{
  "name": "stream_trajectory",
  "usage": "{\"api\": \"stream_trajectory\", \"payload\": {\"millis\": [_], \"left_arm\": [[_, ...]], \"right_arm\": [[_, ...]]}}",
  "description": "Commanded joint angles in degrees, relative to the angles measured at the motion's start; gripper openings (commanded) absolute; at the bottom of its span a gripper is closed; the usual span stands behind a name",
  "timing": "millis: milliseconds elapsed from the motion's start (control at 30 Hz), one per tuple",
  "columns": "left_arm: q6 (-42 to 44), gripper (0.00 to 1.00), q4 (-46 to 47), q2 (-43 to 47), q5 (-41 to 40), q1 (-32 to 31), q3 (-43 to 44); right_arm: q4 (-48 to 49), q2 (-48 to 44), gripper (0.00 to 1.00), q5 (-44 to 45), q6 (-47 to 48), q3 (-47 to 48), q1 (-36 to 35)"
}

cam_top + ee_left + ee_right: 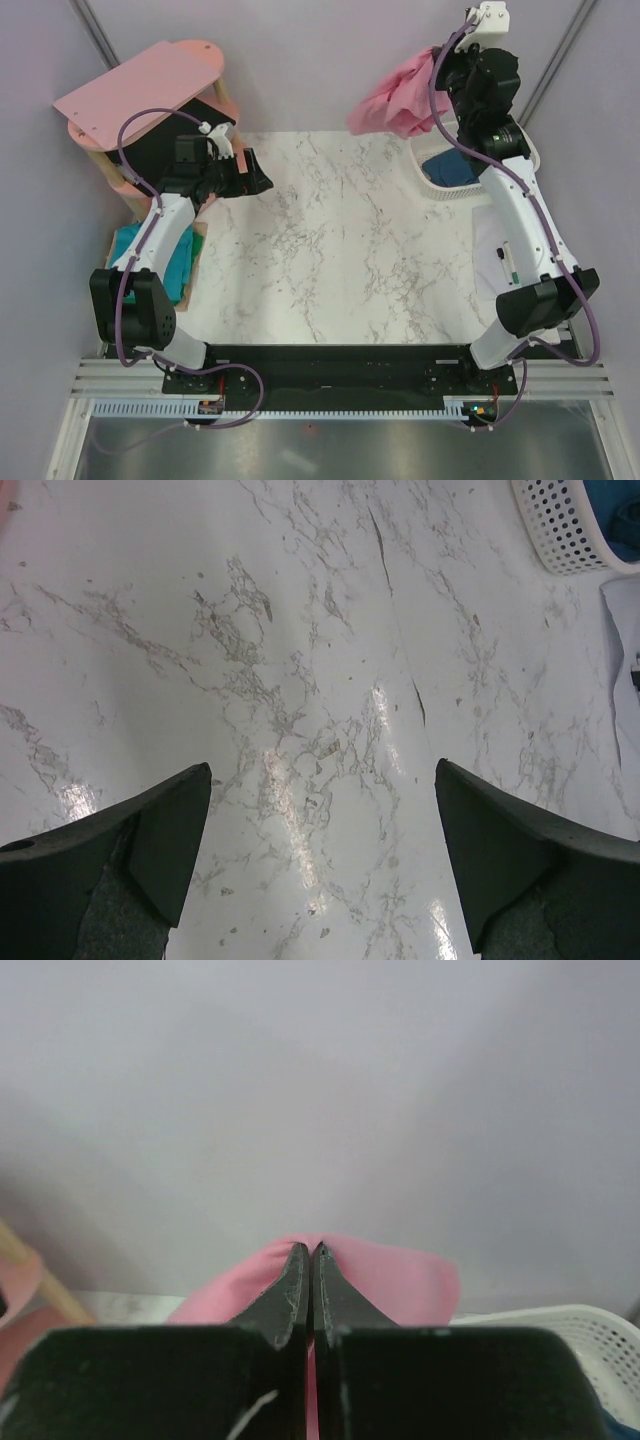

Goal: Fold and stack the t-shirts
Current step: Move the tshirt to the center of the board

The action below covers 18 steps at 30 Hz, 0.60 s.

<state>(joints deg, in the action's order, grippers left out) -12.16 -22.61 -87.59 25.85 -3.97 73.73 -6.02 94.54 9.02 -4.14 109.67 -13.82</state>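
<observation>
A light pink t-shirt [395, 100] hangs bunched in the air at the back right, above the marble table [340, 240]. My right gripper [436, 78] is shut on its top fold; in the right wrist view the closed gripper [311, 1252] pinches the pink cloth [400, 1280]. A blue t-shirt [452, 170] lies in the white basket [490, 190]. A teal t-shirt [155, 262] lies folded at the table's left edge. My left gripper [256, 176] hovers open over the back left of the table, with bare marble between its fingers [170, 840].
A pink wooden shelf unit [150, 80] stands at the back left, just behind the left arm. The perforated basket [565, 525] sits at the back right. A sheet of paper with a pen [506, 262] lies by the right arm. Grey walls close in the back.
</observation>
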Motion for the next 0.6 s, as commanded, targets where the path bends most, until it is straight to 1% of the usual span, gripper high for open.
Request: {"api": "stream_trajectory", "payload": {"millis": [0,100,200,267,300,367,400,433,467,533,567], "left_arm": [[-0.23,1.00,1.52,-0.39,1.40,-0.43,0.45],[-0.14,1.00,1.52,-0.48,1.40,-0.60,0.45],[-0.23,1.00,1.43,-0.83,1.58,-0.69,0.53],[-0.23,1.00,1.43,-0.83,1.49,-0.69,0.53],[-0.23,1.00,1.43,-1.00,1.49,-0.69,0.53],[-0.23,1.00,1.43,-1.00,1.49,-0.69,0.53],[-0.23,1.00,1.43,-0.92,1.49,-0.69,0.53],[-0.23,1.00,1.43,-0.83,1.40,-0.69,0.45],[-0.23,1.00,1.43,-0.83,1.40,-0.69,0.45],[-0.23,1.00,1.43,-1.00,1.31,-0.69,0.45],[-0.23,1.00,1.43,-0.92,1.31,-0.69,0.45]], "right_arm": [[-1.98,-2.95,0.00,-6.11,-3.24,-2.52,-4.27],[-2.24,-3.49,0.00,-7.52,-3.77,-8.14,-8.23],[-1.71,-2.97,0.00,-7.08,-4.12,-17.08,-12.36],[-1.27,-1.91,0.00,-5.77,-4.03,-20.44,-15.77],[-1.19,-0.25,0.00,-5.24,-3.94,-23.59,-16.75],[0.21,1.95,0.00,-2.88,-4.12,-26.51,-19.03],[1.00,4.57,0.00,-2.17,-4.12,-28.96,-19.48],[1.27,6.25,0.01,-1.29,-4.21,-29.51,-19.92],[1.28,8.01,0.05,1.42,-4.38,-29.77,-20.36],[0.75,13.54,0.18,3.37,-4.47,-28.99,-20.54],[-0.03,15.13,0.33,5.03,-4.65,-28.46,-20.63]]}}
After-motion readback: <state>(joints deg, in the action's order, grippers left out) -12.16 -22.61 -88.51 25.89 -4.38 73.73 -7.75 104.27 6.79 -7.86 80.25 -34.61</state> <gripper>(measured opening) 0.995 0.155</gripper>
